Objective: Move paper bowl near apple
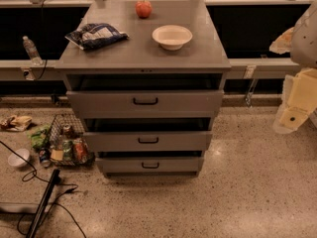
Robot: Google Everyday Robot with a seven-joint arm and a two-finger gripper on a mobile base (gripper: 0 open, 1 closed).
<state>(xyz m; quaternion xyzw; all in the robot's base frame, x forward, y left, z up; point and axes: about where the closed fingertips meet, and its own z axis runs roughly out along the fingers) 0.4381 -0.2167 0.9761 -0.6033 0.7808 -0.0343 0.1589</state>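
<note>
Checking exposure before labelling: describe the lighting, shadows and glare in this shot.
Camera view: warm, dim light overall; the cabinet top has a soft sheen, no harsh glare; the paper bowl and apple cast faint shadows; the gaps above the open drawers fall into deep shadow; the hand, at the right edge beside the cabinet, is lit pale yellow.

Paper bowl: 1. Apple: 1. Snack bag, dark blue: 1. Grey cabinet: 1, with 3 drawers, all partly open, each with 1 black handle. Water bottle: 1. Wire basket of mixed litter: 1. Small white bowl on the floor: 1. Gripper: 1, at the right edge, beside the cabinet.
</note>
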